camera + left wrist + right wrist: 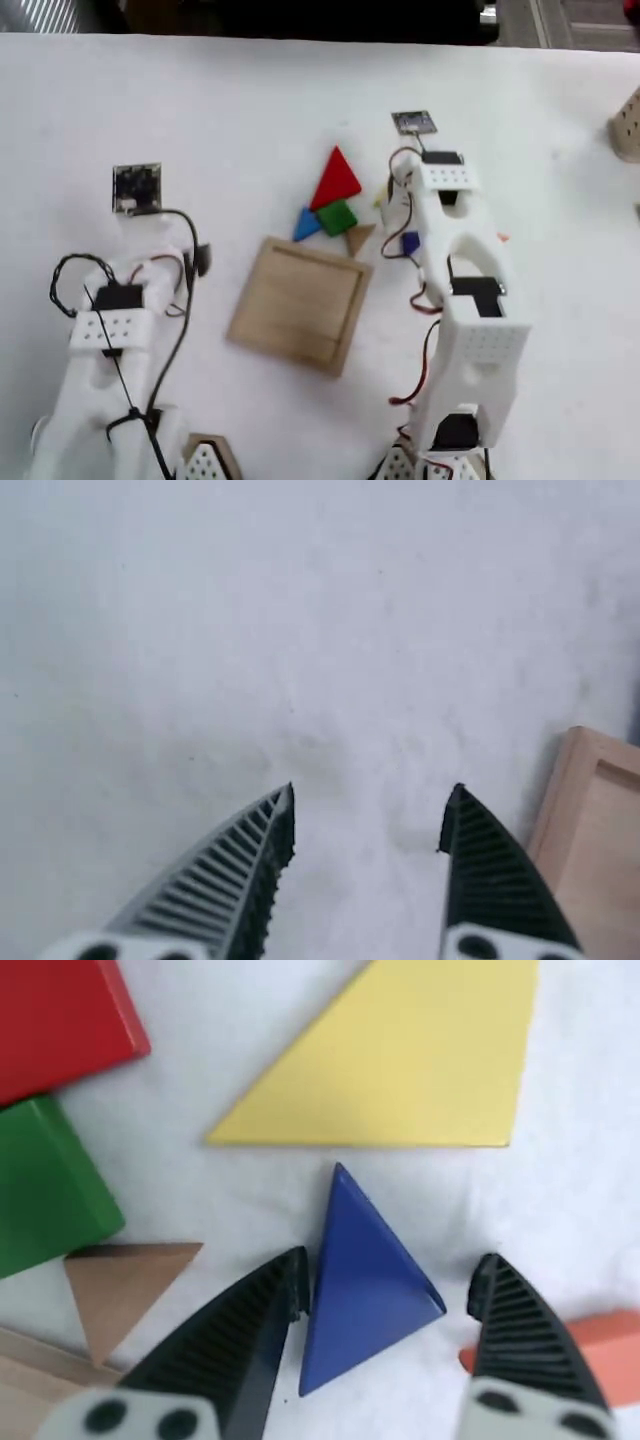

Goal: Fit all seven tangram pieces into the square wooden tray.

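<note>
Though its fingers (250, 1330) gape, the right gripper (390, 1263) flanks a glossy blue triangle (360, 1300); the left gripper (372, 792) gapes, empty.

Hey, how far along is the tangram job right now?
Done: nothing; the tray holds no pieces. In hand: the right gripper stands open astride the dark blue triangle, not yet gripping. The left gripper is open over the table by the tray. Left: every piece, including the red triangle, green square and yellow triangle.
</note>
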Robot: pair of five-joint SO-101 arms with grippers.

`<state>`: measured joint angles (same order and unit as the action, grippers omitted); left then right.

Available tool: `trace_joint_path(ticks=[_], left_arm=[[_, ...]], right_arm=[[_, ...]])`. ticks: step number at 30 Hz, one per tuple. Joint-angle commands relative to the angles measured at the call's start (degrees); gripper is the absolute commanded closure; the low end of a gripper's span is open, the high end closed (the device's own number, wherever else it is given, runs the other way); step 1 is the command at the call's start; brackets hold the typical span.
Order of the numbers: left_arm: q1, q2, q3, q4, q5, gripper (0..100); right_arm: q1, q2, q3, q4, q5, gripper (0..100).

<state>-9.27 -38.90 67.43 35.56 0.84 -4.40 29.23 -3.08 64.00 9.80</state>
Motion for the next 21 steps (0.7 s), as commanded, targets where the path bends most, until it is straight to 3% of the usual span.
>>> trace_joint_path(ticks=[1,8,13,18,21], left_arm=[[-0.2,-1.5,-0.7,-1.5,-0.5,75],[-0.2,-1.5,-0.7,-1.5,-0.5,75],[-0.2,-1.5,-0.7,-1.5,-0.5,75],[-0.2,-1.5,-0.7,-1.5,-0.5,75],[-0.2,-1.5,-0.7,-1.5,-0.5,75]], right_arm=[[0.3,0.3,-4.6,2.2,-1.0,74.5],[1.0,2.6,-7.7,5.4,-3.5,75.2],[1.0,2.7,-7.7,6.9,-4.1,83.0],[1.4,2.7,-7.6,7.4,-4.2,79.0],[1.6,2.7,-7.6,7.3,-4.2,81.6]])
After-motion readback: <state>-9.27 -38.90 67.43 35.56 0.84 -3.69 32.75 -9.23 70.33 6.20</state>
